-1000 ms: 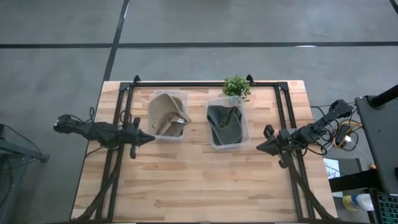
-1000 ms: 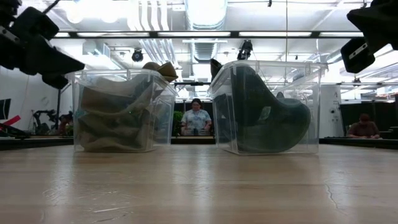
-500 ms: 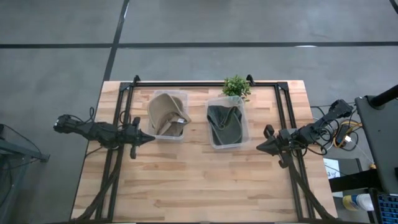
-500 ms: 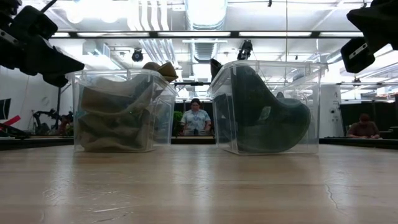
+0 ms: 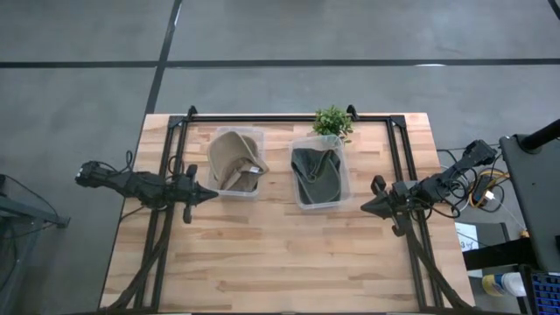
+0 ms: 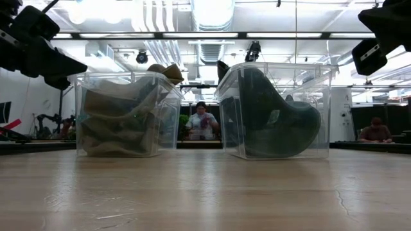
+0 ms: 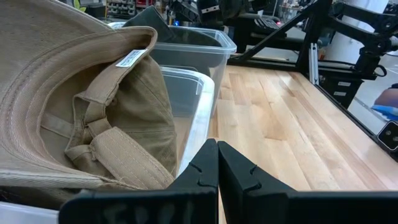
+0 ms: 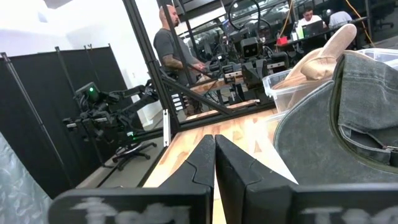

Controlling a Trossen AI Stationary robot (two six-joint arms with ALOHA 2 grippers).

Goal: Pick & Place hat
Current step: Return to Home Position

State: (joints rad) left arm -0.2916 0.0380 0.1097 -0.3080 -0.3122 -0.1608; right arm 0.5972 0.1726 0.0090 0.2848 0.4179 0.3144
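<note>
A tan cap (image 5: 234,162) sits in the left clear bin (image 5: 256,189); its underside and strap fill the left wrist view (image 7: 93,124). A dark green hat (image 5: 317,175) sits in the right clear bin (image 5: 341,197), and shows close in the right wrist view (image 8: 336,124). My left gripper (image 5: 210,194) hovers shut just left of the tan cap's bin, above the table (image 7: 217,152). My right gripper (image 5: 364,206) hovers shut just right of the green hat's bin (image 8: 215,146). Neither touches anything.
A small potted plant (image 5: 332,122) stands at the far edge behind the right bin. A black metal frame (image 5: 289,116) runs along the table's far side and down both sides. Bare wood (image 5: 280,254) lies near the bins. People sit in the room beyond (image 6: 203,122).
</note>
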